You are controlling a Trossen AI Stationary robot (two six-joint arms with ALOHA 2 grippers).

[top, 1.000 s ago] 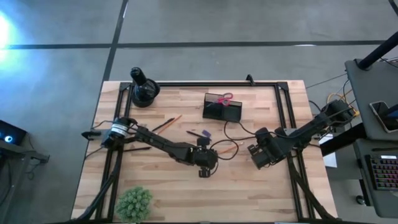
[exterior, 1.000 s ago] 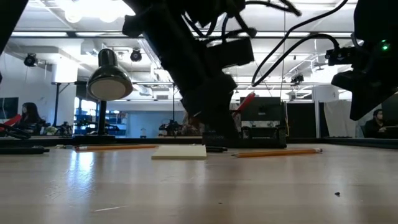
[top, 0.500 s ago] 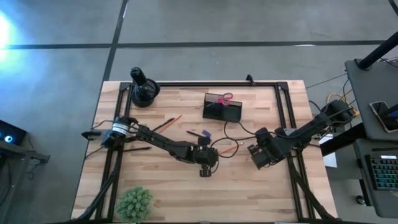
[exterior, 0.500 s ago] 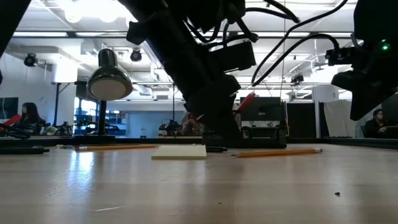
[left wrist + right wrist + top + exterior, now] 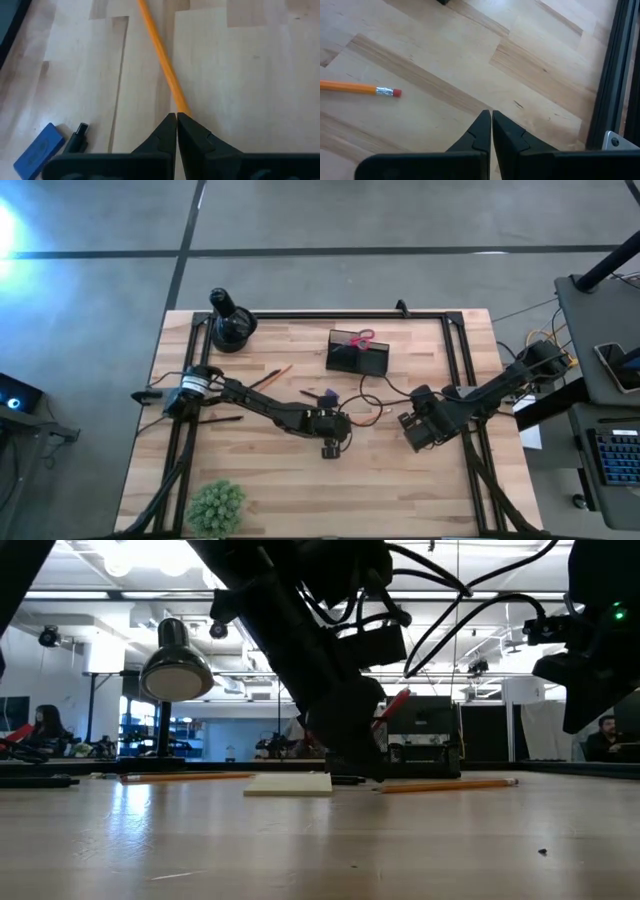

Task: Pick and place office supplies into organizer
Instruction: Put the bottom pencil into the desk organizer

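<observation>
An orange pencil lies flat on the wooden table between my two grippers. My left gripper is shut, pointing down at a slant, its tips right at one end of the pencil. My right gripper is shut and hangs over bare wood, with the pencil's eraser end ahead of it. The black organizer stands toward the far edge with red-handled scissors sticking up in it. A pale sticky-note pad lies flat. A small purple piece lies near my left arm. My left gripper has its shut fingertips over the pencil's end, coming from above at a slant and in line with the pencil. The tips hide that end, so I cannot tell whether they touch it. The pencil lies flat on the table.
A second orange pencil lies left of centre. A round black object with an upright knob stands at the far left corner, and a small green plant at the near left. A black frame rail runs along the right side.
</observation>
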